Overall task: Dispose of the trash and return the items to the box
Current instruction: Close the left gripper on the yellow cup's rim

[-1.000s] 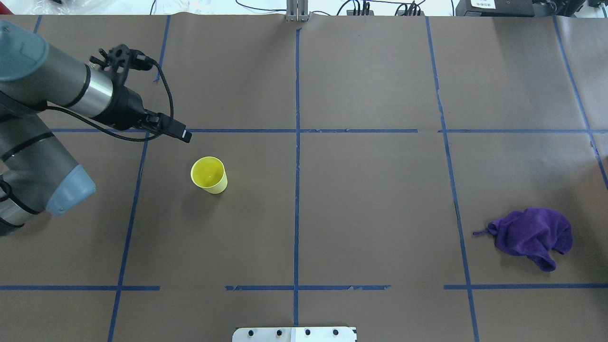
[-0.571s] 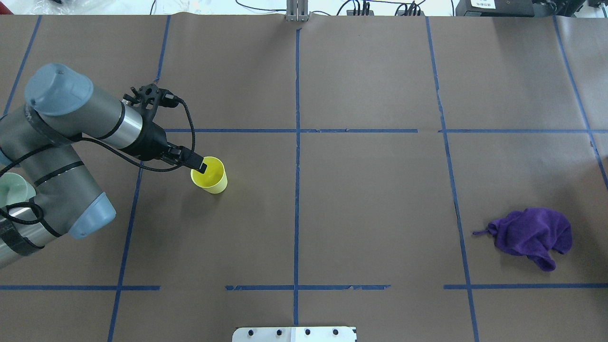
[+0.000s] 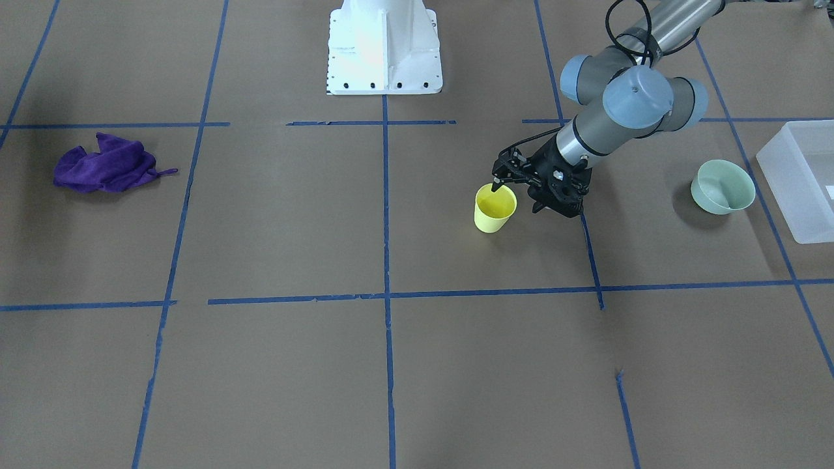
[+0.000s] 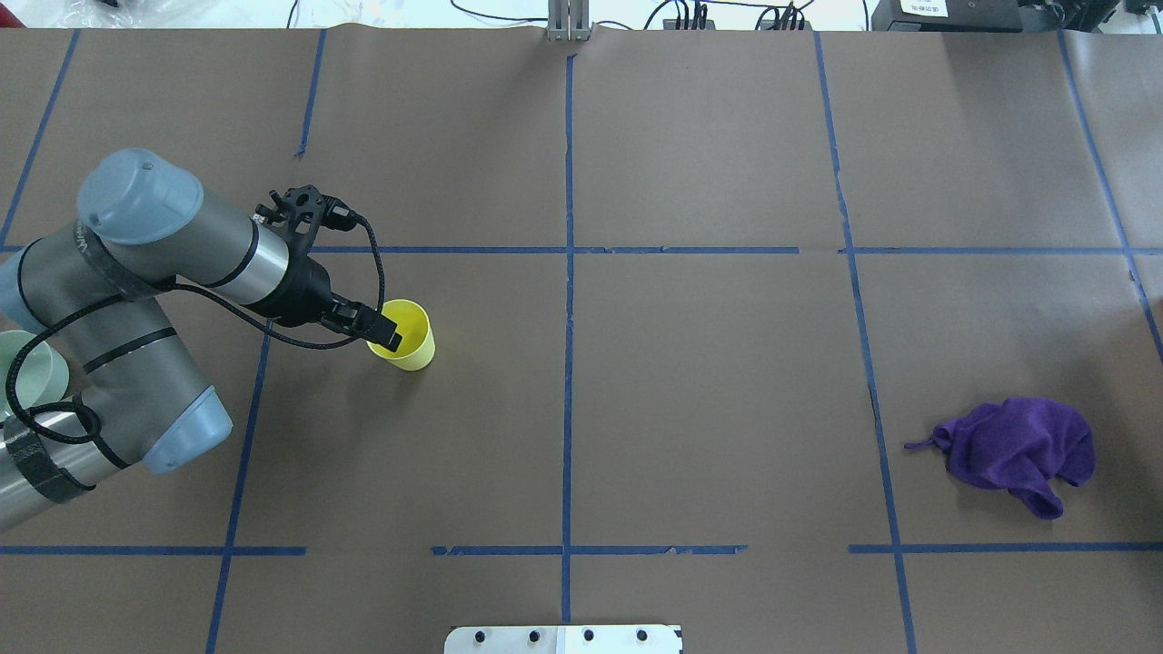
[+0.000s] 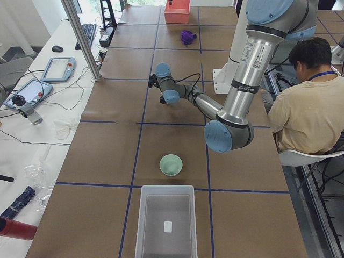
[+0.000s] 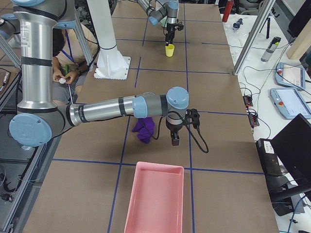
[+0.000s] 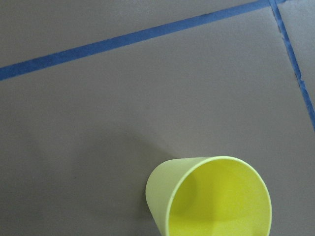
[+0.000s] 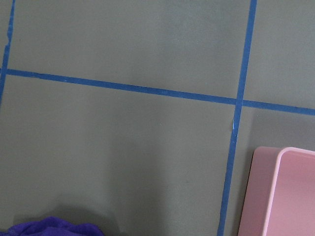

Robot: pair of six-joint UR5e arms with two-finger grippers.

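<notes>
Farthest to the robot's left sits the frosted translucent white rectangular plastic box (image 3: 798, 182), with the pale mint-green round bowl (image 3: 722, 187) just beside it on the brown paper-covered tabletop (image 4: 709, 391).

Next comes the left gripper (image 4: 386, 334), reaching in low from that side. Its fingers meet the near rim of the small bright yellow tapered plastic cup (image 4: 411, 338). One dark tip (image 3: 497, 185) hangs right at the lip. Whether the fingers are spread across the wall or together cannot be told from these views, and the left wrist view shows none of them.

The cup stands upright, mouth up, long axis vertical, and lies immediately to the right of the fingers. A grasp would likely have to pinch the rim wall on the cup's left side rather than span the whole cup. The light cup may tip if it is nudged sideways.

Well to the right lies a crumpled purple cloth (image 4: 1018, 450). The right gripper (image 6: 173, 138) hovers by it near a pink plastic tray (image 6: 153, 204), much farther from the cup. Its fingers cannot be judged.
</notes>
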